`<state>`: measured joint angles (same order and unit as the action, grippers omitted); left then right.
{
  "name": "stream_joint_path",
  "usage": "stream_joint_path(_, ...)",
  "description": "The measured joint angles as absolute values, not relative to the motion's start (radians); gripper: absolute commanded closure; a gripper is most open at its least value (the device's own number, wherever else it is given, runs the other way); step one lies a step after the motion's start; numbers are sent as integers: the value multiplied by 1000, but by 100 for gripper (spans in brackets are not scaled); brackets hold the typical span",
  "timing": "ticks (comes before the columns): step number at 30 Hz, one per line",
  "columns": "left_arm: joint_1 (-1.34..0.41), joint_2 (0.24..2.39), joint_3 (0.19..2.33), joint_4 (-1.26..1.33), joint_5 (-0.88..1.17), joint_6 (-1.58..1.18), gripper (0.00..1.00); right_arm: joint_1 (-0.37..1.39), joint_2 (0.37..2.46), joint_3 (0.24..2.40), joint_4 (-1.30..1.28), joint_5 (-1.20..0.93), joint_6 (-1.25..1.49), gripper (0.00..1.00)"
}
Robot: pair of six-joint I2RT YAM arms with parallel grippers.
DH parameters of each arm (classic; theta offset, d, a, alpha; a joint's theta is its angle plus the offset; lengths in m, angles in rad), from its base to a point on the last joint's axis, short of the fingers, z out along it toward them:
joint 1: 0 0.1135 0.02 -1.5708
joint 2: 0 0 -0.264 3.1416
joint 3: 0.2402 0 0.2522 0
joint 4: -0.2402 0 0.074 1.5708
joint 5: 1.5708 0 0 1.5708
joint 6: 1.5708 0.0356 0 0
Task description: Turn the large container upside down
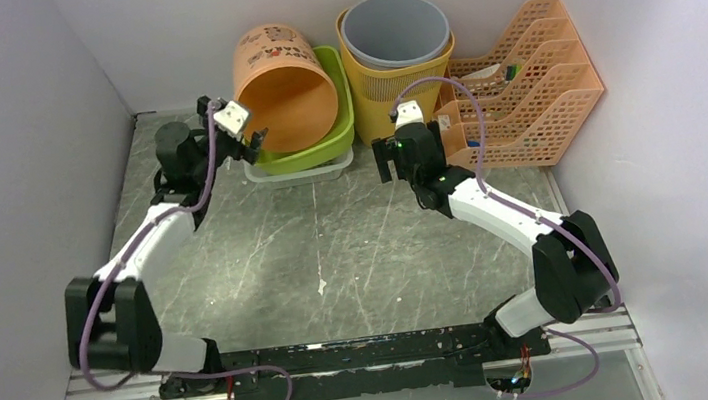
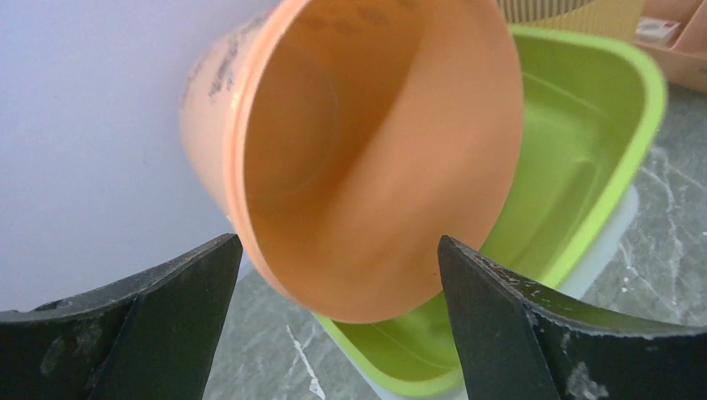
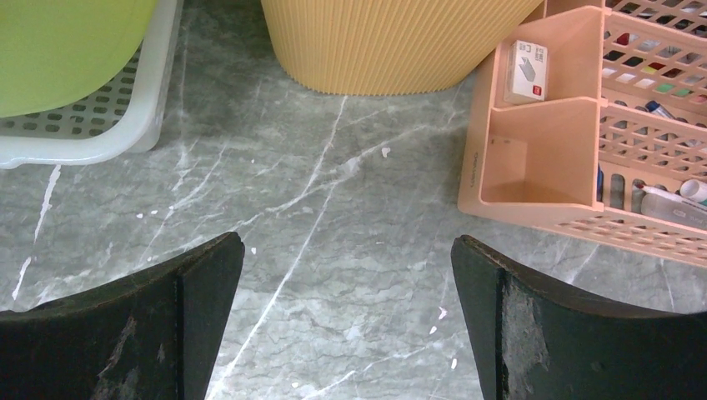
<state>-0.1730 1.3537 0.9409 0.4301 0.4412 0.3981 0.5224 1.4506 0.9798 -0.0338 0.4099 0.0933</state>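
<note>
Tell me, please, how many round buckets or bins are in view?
3: the orange bucket tilted in the green basin, the yellow ribbed bin to its right, the grey bin nested inside that. Others may be hidden.

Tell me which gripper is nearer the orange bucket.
Left. The left gripper is open at the mouth of the orange bucket, not gripping it; the right gripper is open over the table by the yellow bin.
</note>
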Motion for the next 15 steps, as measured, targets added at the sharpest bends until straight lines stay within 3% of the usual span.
stream_joint_path(7,-171,1606,1077,536,402,387,1,517,1451,980,-34,410,93,2)
stream_joint_path(15,-172,1676,1111,661,363,364,1,511,1453,980,-35,411,93,2)
